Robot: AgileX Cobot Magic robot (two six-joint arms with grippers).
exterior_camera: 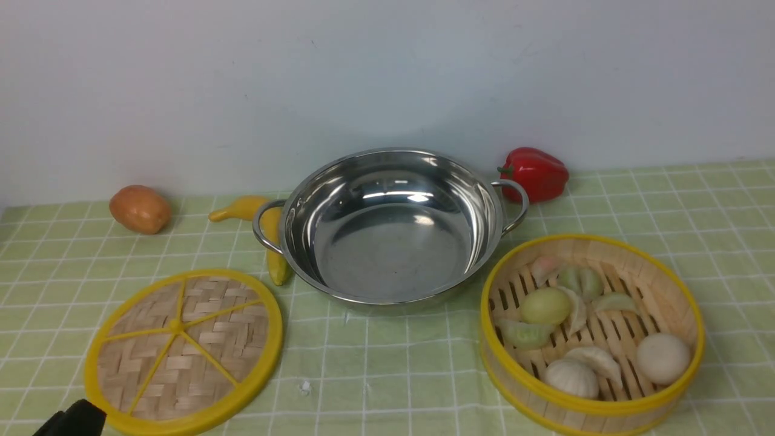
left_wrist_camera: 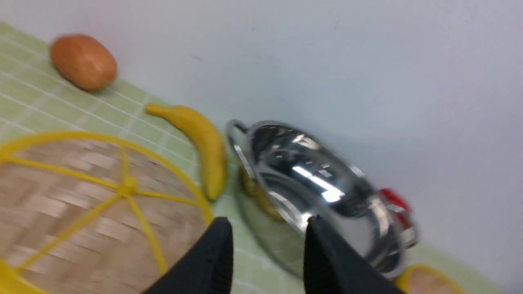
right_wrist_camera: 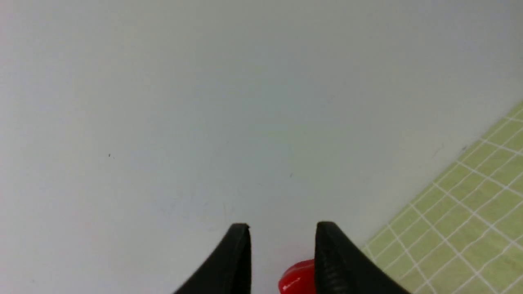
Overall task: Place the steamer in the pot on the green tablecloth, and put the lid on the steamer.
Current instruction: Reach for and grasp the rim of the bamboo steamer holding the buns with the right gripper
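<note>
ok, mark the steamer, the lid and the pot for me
steamer (exterior_camera: 605, 249): front view, far inner wall.
lid (exterior_camera: 175, 325): front view, central hub of the spokes.
pot (exterior_camera: 387, 254): front view, bare floor.

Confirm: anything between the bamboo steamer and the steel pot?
Nothing visible. The round yellow-rimmed bamboo steamer sits right of and nearer than the shiny stainless-steel pot, only bare green gridded tablecloth between them. The pot is empty; the yellow banana lies at its left handle, off the path.
</note>
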